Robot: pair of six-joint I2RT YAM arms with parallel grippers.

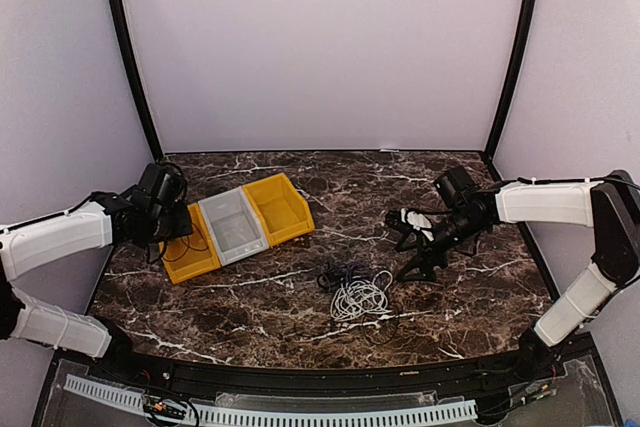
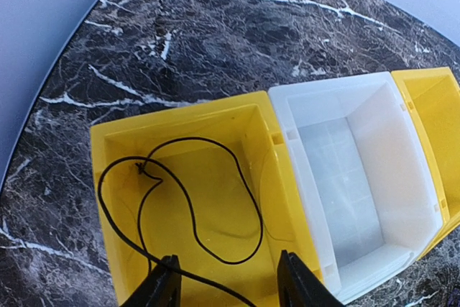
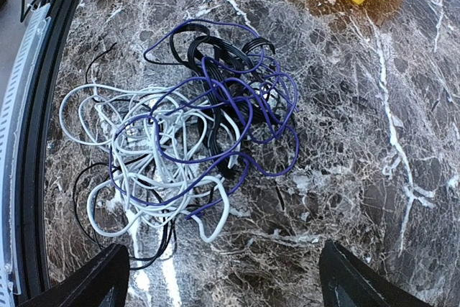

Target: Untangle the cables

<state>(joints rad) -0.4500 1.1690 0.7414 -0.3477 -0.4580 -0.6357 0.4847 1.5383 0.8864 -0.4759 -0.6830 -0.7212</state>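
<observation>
Right tool point(image 3: 224, 287) near thin, looped cables point(image 3: 194, 127)

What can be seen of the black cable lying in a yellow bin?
The black cable is one thin, flexible cord. It lies slack in wide loops on the floor of the yellow bin, with a small kink in one loop. Its near part runs between the open fingers of the left gripper and out of view.

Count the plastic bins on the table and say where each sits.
3, in a row: a yellow plastic bin leftmost, holding a thin black cable; a translucent white plastic bin in the middle; a second yellow plastic bin rightmost. None seems hidden.
</observation>
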